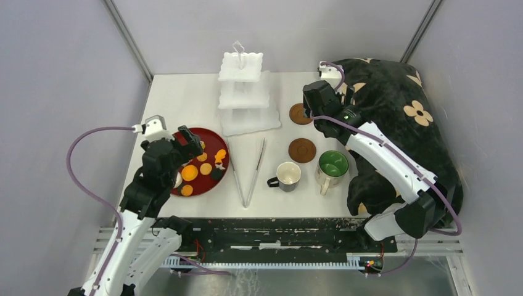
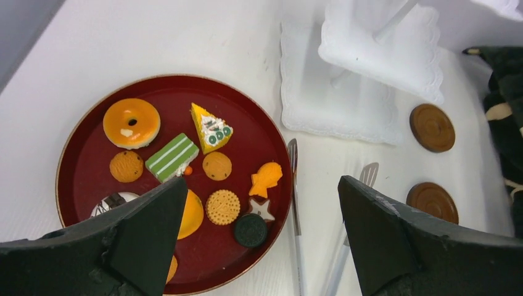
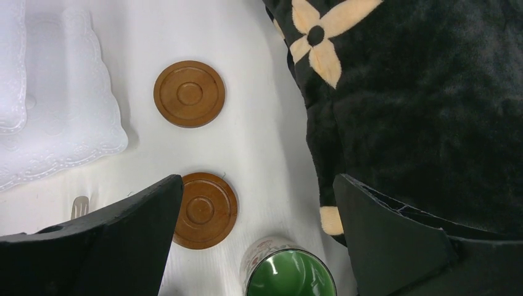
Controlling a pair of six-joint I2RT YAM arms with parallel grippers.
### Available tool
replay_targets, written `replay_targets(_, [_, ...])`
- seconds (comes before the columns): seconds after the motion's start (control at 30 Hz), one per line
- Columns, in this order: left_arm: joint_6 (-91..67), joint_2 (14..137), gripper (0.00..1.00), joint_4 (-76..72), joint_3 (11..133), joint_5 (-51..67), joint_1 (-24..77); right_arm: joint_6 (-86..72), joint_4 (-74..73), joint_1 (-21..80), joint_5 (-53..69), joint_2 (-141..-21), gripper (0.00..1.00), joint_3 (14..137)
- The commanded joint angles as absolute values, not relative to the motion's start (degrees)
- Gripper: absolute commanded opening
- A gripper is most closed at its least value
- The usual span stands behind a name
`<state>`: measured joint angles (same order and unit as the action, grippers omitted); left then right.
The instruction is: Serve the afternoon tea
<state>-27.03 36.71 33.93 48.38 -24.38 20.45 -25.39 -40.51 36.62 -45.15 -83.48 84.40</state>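
Note:
Toy sweets lie on the dark red tray point(image 2: 74, 154): an orange donut point(image 2: 131, 122), a green striped cake point(image 2: 172, 156), a star cookie point(image 2: 262, 208) and several biscuits. My left gripper point(image 2: 262, 185) is open and empty above the tray; it also shows in the top view point(image 1: 188, 145). The white three-tier stand point(image 1: 244, 92) stands at the back. Two brown coasters point(image 3: 189, 94) point(image 3: 205, 209) lie right of it. A green-lined mug point(image 3: 290, 274) and a cream-lined mug point(image 1: 287, 175) stand near the front. My right gripper point(image 3: 258, 182) is open and empty by the far coaster.
Metal tongs point(image 1: 247, 172) lie between the tray and the mugs. A black cushion with cream flowers point(image 1: 395, 117) fills the right side of the table, close to the green mug. Grey walls close in both sides.

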Motion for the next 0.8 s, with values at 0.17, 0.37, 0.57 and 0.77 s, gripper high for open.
replay_targets(0.17, [-20.18, 30.42, 0.99, 28.40, 46.89, -32.00, 20.74, -22.05, -31.06, 36.80, -33.58, -78.70, 1.00, 81.53])
replay_targets(0.37, [-19.92, 34.35, 0.99, 32.60, 50.69, -29.30, 20.74, -22.12, -28.50, 39.98, -21.37, -83.63, 1.00, 89.56])
replay_targets(0.57, [-21.96, 37.22, 0.99, 39.19, 54.71, -29.73, 20.74, -23.14, -32.24, 54.88, -18.68, -96.91, 0.99, 100.00])
replay_targets(0.77, [-25.13, 38.87, 0.99, 41.65, 55.27, -34.60, 20.74, -31.79, -35.46, 59.62, -15.38, -106.15, 1.00, 101.31])
